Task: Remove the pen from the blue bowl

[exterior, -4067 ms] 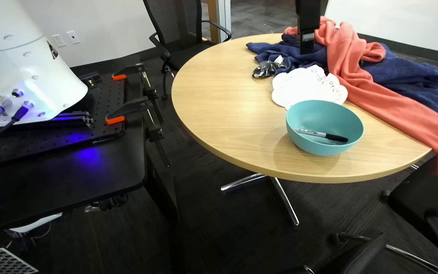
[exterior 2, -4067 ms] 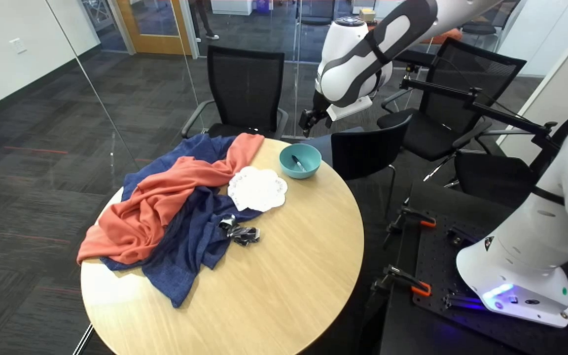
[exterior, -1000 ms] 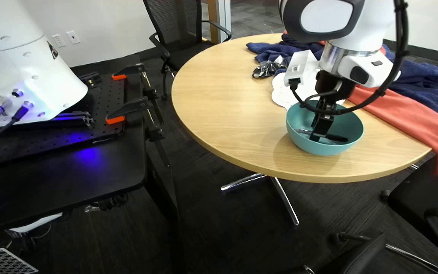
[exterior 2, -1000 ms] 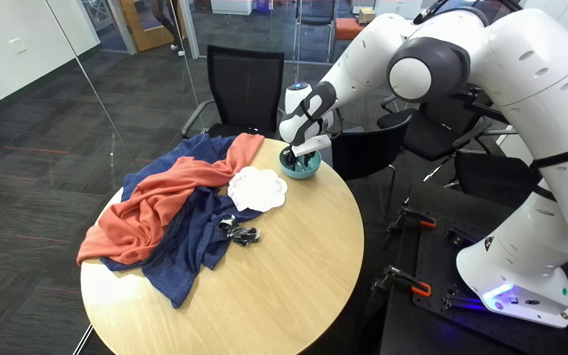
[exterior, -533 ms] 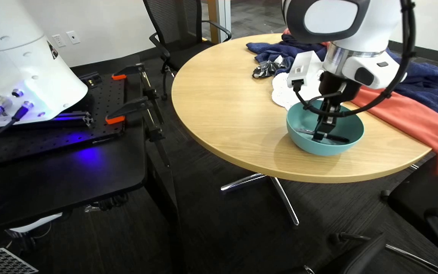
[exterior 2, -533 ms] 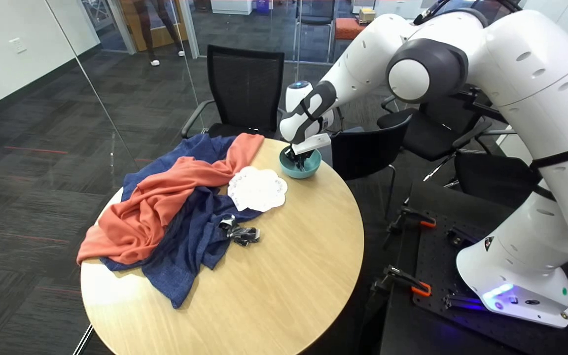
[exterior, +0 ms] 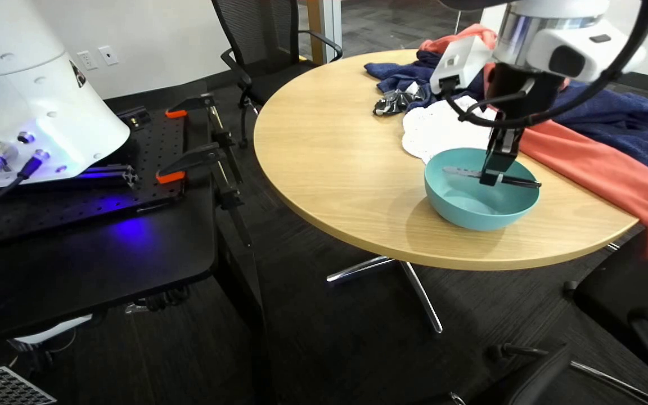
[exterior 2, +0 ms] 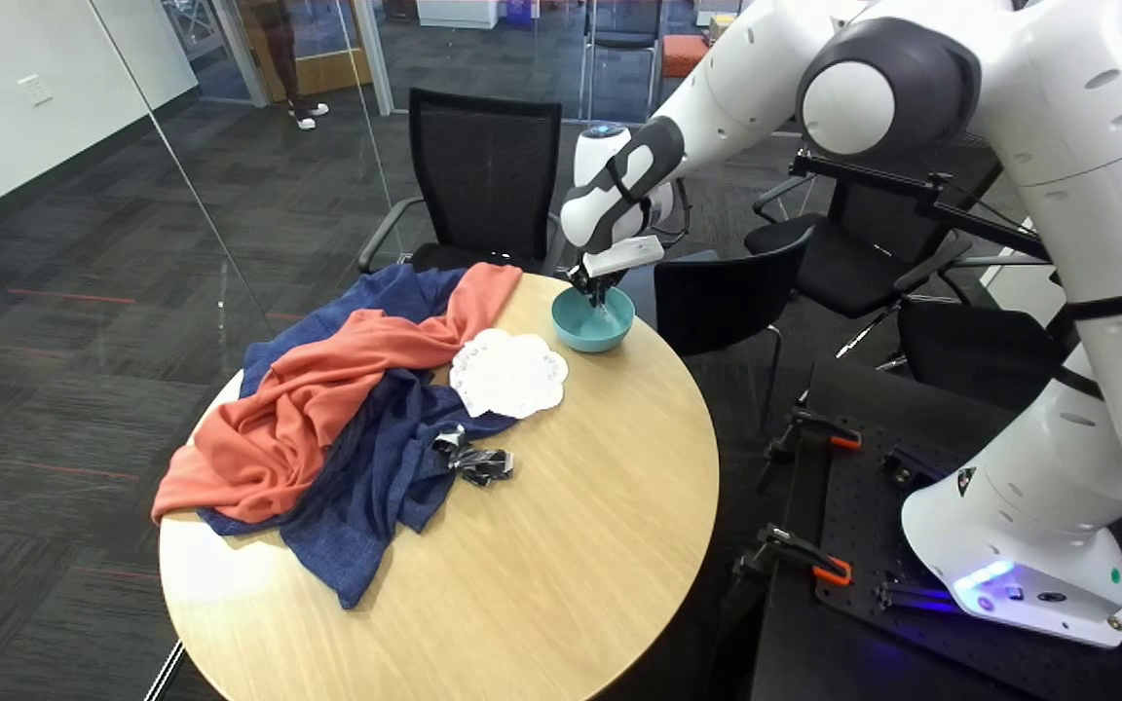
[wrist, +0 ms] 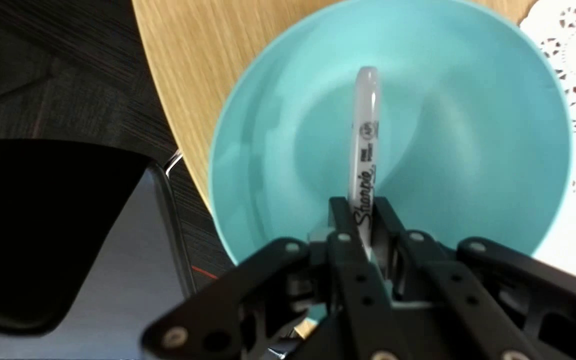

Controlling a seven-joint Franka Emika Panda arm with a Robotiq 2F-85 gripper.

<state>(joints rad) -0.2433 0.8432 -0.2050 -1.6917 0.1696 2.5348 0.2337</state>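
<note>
The gripper (wrist: 360, 210) is clamped tight on the Sharpie marker (wrist: 366, 135), one finger (wrist: 339, 212) pressed in on either side of it; the wrist view has the pale barrel jutting out past the fingertips, brand lettering plain to read; in an exterior view the dark cap (exterior: 520, 181) sticks out the opposite way; and that marker hangs above the floor of the teal bowl (exterior: 467, 219), over the hollow, its cap end crossing the line of the rim, though whether it touches there I cannot tell; the bowl itself sits upright close to the curved edge of the desk (exterior: 324, 146), right by a black-backed chair (exterior 2: 731, 302); just beside the bowl, farther in from that edge, a white lacy doily (exterior 2: 509, 375); then a coral cloth (exterior 2: 317, 389) draped across a navy cloth (exterior 2: 356, 526), the coral one spilling over the desk's edge; there's a crinkled black-and-clear packet (exterior 2: 483, 465) too, partly on the navy cloth; and above the bowl leans the white arm (exterior 2: 756, 68), bent down towards it.
</note>
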